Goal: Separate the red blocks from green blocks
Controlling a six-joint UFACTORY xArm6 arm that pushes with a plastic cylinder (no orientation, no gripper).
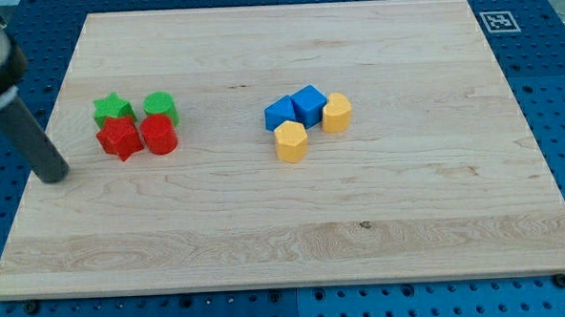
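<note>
1. Wooden tabletop [296,244] lies bare along the view's bottom; nothing stands in the way there.
2. My tip [54,174] rests at the view's left, near the red star [119,139] but apart from it, slightly lower in the view. It is a plain rod with no claw, so there is nothing to spread or pinch.
3. Red star and red cylinder [157,134] sit side by side, touching. Just behind them, toward the view's top, the green star [113,109] and green cylinder [160,106] press against them (a tight square of four).
4. I judge the best move is to split the seam between the rows: bring my tip to the level of that seam and slide in from the left, or circle behind and drag the reds toward the view's bottom.
5. Pushing straight right from here would likely pass just below the reds in the view, at most grazing them; go slowly and aim narrow.
6. Farther right, two blue blocks [295,107] and two yellow blocks [310,127] cluster well apart; keep pushes away from them.
</note>
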